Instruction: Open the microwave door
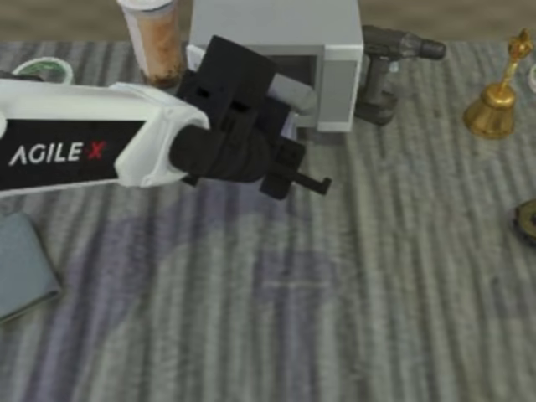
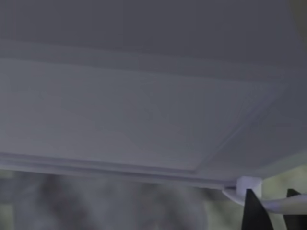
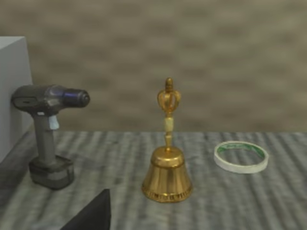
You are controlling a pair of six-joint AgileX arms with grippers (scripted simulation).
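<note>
The silver-grey microwave (image 1: 276,25) stands at the back middle of the table. The microwave door (image 1: 295,90) is swung partly outward, and a dark cavity shows behind it. My left arm (image 1: 84,142) reaches in from the left and hides most of the door. In the left wrist view the door panel (image 2: 144,115) fills the picture. My left gripper (image 2: 272,211) is shut on the pale handle strip (image 2: 249,184) at the panel's edge. My right arm is outside the top view; only one dark fingertip (image 3: 96,211) shows in its wrist view, far from the microwave (image 3: 12,86).
A dark grey drill (image 1: 381,71) stands right of the microwave. A gold bell (image 1: 494,109) is farther right. A jar (image 1: 155,38) and a tape roll (image 1: 42,67) sit at the back left. A grey pad (image 1: 21,268) lies at the left edge.
</note>
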